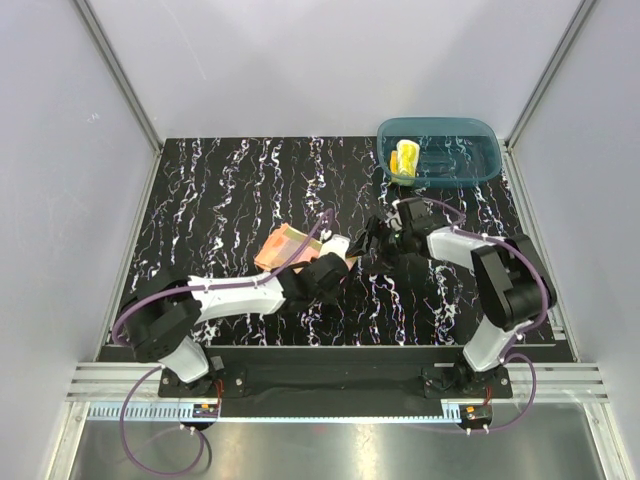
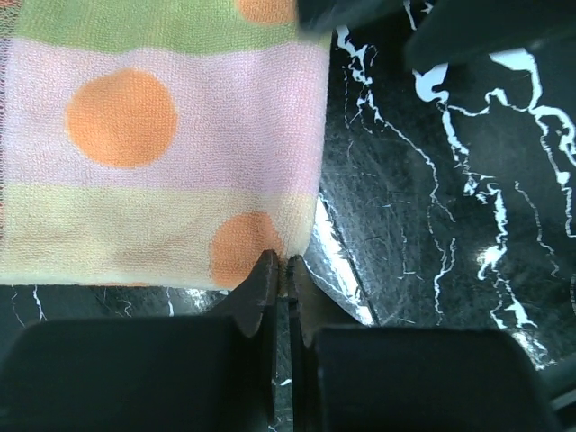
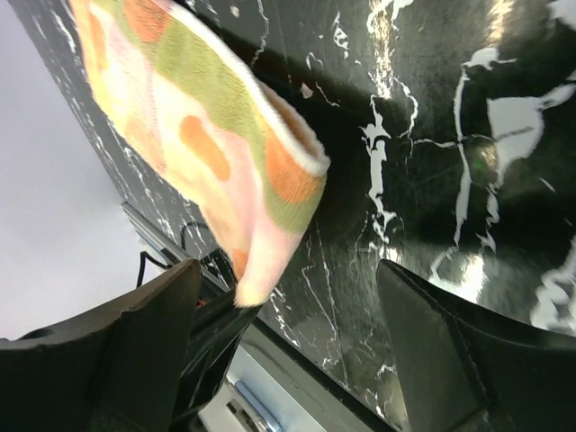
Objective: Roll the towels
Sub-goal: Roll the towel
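Observation:
The polka-dot towel (image 1: 288, 245) lies mid-table. Its right corner is lifted and shows a pastel green, pink and yellow striped top face with orange dots (image 2: 162, 153). My left gripper (image 1: 341, 252) is shut on that corner (image 2: 281, 268). My right gripper (image 1: 373, 240) is open and empty just right of the towel. In the right wrist view the towel (image 3: 207, 144) hangs in front of the wide-open right gripper (image 3: 297, 346), its tip pinched by the left fingers (image 3: 205, 335). The yellow towel (image 1: 405, 158) sits bundled in the tub.
The teal translucent tub (image 1: 470, 165) stands at the table's back right corner. The black marbled table (image 1: 220, 200) is walled by grey panels on three sides. The two arms meet close together near the table's centre.

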You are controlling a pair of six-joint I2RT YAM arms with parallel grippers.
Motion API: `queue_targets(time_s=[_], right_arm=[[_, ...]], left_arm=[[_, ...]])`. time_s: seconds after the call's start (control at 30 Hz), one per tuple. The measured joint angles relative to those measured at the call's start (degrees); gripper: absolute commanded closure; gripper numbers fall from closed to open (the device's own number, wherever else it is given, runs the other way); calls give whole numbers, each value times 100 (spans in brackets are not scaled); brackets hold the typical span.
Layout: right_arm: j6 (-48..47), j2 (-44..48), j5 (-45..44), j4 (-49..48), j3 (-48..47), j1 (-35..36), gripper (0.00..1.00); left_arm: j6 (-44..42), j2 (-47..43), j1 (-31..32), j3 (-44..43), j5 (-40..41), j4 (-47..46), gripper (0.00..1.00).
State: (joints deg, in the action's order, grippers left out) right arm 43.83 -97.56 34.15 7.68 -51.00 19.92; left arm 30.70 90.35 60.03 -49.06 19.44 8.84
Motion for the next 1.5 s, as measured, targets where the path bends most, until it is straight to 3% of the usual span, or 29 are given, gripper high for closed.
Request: queue_targets(time_s=[0.1, 0.27, 0.47, 0.5, 0.57, 0.63, 0.73, 0.77, 0.8, 0.83, 0.93, 1.23, 1.5], right_arm=[[120, -295, 44, -210, -4, 149, 22], [258, -647, 98, -398, -166, 195, 46], [317, -962, 98, -511, -455, 195, 67], [332, -1010, 98, -514, -505, 195, 77], [328, -1067, 94, -511, -581, 195, 85], [330, -1084, 87, -496, -647, 195, 100], [297, -1086, 72, -415, -776, 195, 99], [278, -1086, 55, -356, -826, 199, 93], [243, -1086, 20, -258, -894, 205, 81], [201, -1084, -35, -125, -973, 212, 57], [-44, -1075, -321, 282, -1244, 221, 38], [-765, -372, -1386, 1556, -1703, 155, 25], [-1198, 511, -2022, 2291, -2031, -76, 24]], left_arm=[[44, -59, -61, 2, -109, -11, 100], [122, -254, -188, 208, -299, -162, 100], [225, -503, -308, 426, -507, -275, 100], [236, -544, -319, 455, -535, -295, 100], [256, -625, -350, 496, -592, -306, 100], [273, -669, -374, 518, -625, -350, 100], [304, -678, -393, 560, -708, -450, 100], [326, -678, -398, 570, -734, -472, 100], [348, -678, -402, 573, -763, -492, 100], [369, -678, -409, 575, -791, -518, 100], [463, -721, -420, 638, -984, -601, 100], [885, -769, -444, 874, -1502, -935, 100], [1644, -1003, -916, 1276, -2081, -1384, 100]])
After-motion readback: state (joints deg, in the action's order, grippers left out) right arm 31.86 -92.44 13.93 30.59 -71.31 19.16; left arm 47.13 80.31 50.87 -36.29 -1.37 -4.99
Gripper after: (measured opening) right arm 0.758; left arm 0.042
